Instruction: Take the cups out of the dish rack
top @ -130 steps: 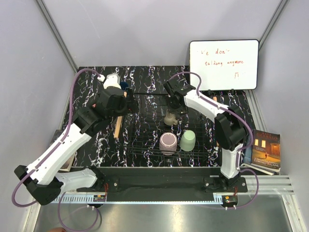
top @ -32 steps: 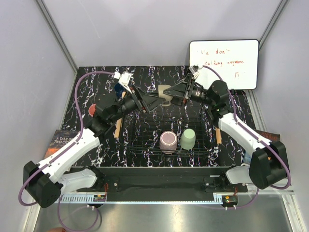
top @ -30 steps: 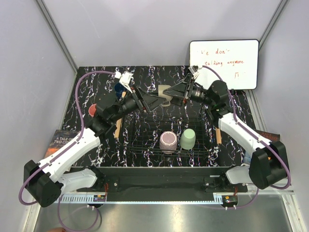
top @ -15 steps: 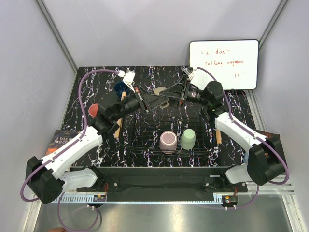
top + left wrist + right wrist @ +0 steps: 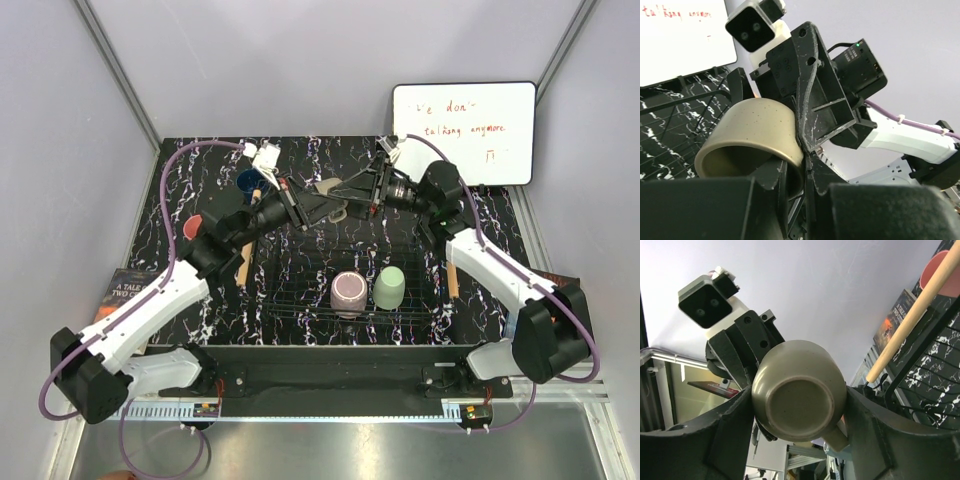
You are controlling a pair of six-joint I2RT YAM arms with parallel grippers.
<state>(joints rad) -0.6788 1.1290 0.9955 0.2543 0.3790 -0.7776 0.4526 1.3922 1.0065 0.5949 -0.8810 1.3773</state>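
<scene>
Aloft, the right gripper (image 5: pixel 358 188) clamps its jaws on the sides of the speckled beige cup (image 5: pixel 799 390) while the left gripper (image 5: pixel 312 205) pinches its rim, above the far end of the black wire dish rack (image 5: pixel 300 300), which holds a mauve cup (image 5: pixel 348 293) and a mint-green cup (image 5: pixel 389 288).

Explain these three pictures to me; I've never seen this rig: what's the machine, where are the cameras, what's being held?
Two white robot arms are bolted at the near edge of the table. The wide picture looks down from above and behind them; the other two come from a camera on each wrist. Above the far end of the dish rack, the left tool pinches the rim of the beige cup while the right tool grips its body. The mauve cup and mint green cup sit in the rack; the dark blue cup and pink cup stand on the table to its left.
</scene>
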